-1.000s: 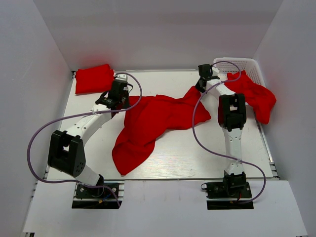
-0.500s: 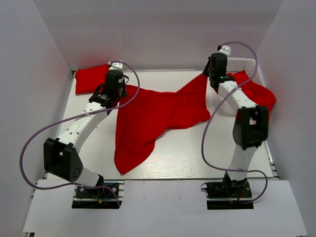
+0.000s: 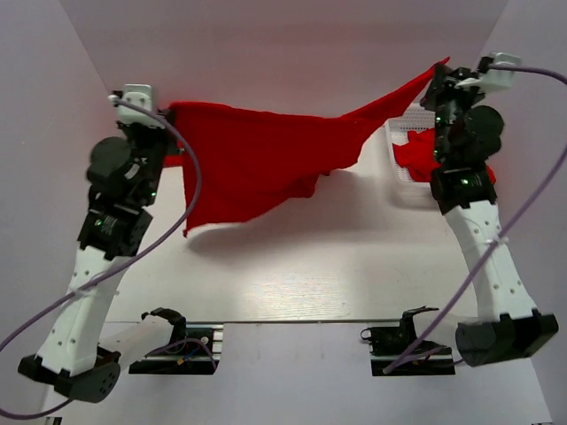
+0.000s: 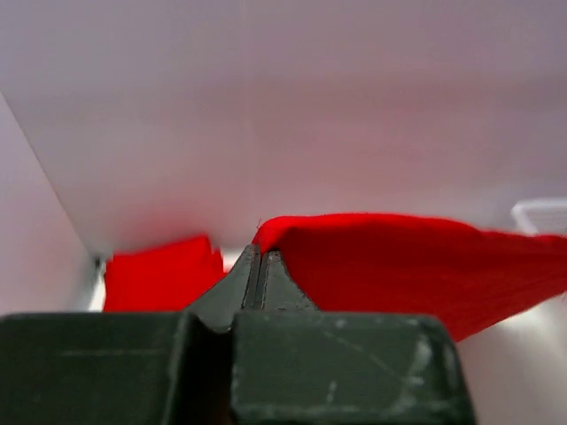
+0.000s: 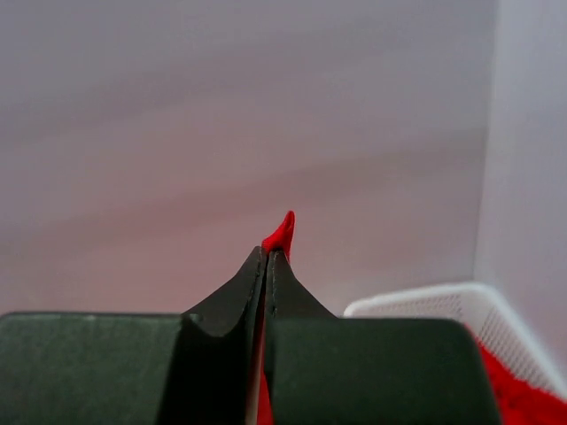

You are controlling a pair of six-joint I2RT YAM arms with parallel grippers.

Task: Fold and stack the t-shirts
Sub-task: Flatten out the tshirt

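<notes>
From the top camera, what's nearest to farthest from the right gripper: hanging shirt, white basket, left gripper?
1. Hanging shirt: pinched in the right gripper.
2. White basket: right side, close by.
3. Left gripper: far left.

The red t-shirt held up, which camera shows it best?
Top external: the t-shirt hangs spread between the left claw and right claw, nearly whole. Left wrist shows one stretched edge; right wrist just a pinched tip.
</notes>
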